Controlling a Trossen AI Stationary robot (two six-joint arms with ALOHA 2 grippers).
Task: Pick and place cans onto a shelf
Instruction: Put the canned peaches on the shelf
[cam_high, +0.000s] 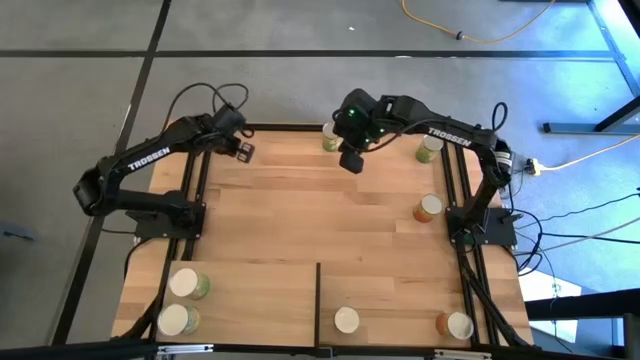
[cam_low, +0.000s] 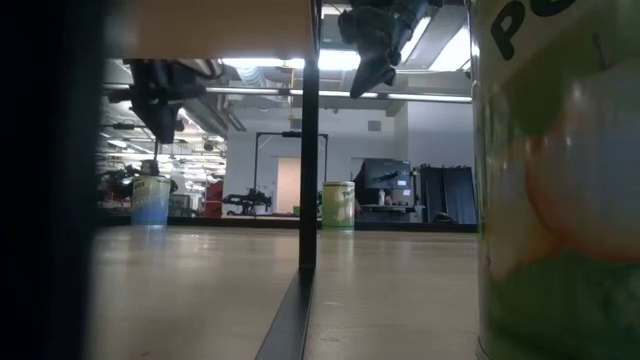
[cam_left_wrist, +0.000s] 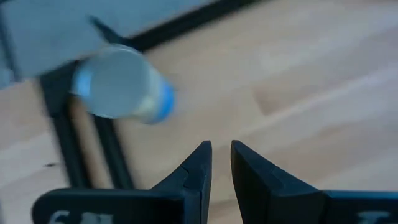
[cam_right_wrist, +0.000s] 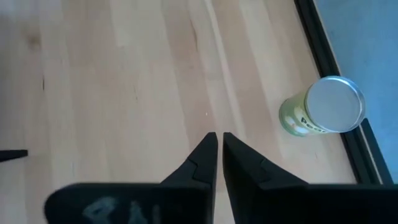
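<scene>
On the striped tabletop (cam_high: 330, 215) the pale shelf (cam_high: 260, 300) already carries four cans: two (cam_high: 185, 283) (cam_high: 178, 320) on one side of its dark divider (cam_high: 318, 290) and two (cam_high: 346, 320) (cam_high: 455, 325) on the other. So about half of the work seems done. Three cans (cam_high: 330, 137) (cam_high: 428, 148) (cam_high: 428, 208) stand on the far part of the table, well apart from the shelf. One more, a blue-edged can (cam_left_wrist: 118, 81), shows only near the left arm. The right gripper (cam_high: 350, 165) hovers just beside the green can (cam_right_wrist: 323, 109), its fingers almost together and empty. The left gripper (cam_high: 243, 152) moves at the far left edge, with a narrow gap and holding nothing.
</scene>
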